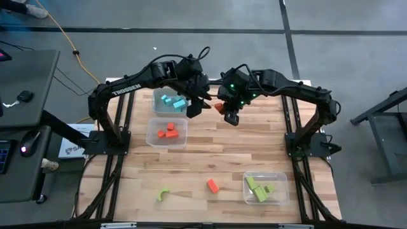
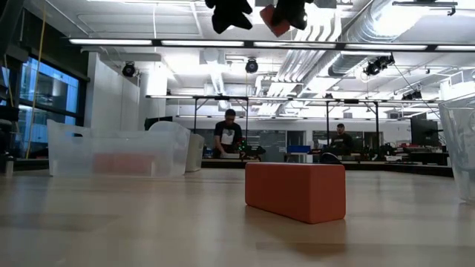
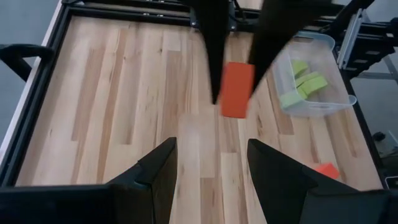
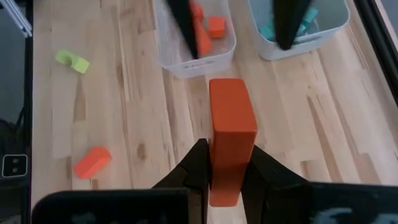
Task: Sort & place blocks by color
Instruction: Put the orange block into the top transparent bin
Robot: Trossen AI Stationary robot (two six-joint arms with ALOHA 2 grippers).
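"TROSSEN" in white on left arm [image 1: 127, 90] upper link; no other legible txt.

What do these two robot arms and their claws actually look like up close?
Both arms are black and jointed, rising from black frames at the table's sides. The left arm carries white lettering along its length, and thin black cables loop above its wrist. The right arm shows small green lights near its wrist. The left claw and the right claw each have two flat, tapering black fingers.
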